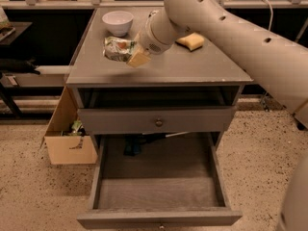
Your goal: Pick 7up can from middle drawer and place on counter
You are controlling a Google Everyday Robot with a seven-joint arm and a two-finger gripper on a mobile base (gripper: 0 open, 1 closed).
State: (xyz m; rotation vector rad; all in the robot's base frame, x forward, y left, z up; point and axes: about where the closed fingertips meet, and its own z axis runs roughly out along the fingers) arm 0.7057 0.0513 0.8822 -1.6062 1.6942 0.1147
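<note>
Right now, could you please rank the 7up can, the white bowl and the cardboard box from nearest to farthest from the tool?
1. 7up can: gripped in the tool, over the counter, left side.
2. White bowl: counter's back left.
3. Cardboard box: on the floor, lower left.

My arm (pixel 240 37) is a thick, smooth, cream-white tube, and I can see small dark round recesses dotted along its shell. It narrows to a rounded wrist with a ring seam. My gripper (pixel 131 53), over the left part of the counter (pixel 192 69) against the 7up can (pixel 115 48), has tan, wedge-shaped fingers (pixel 138 59). A pale rounded body panel (pixel 294 196) shows at lower right.
</note>
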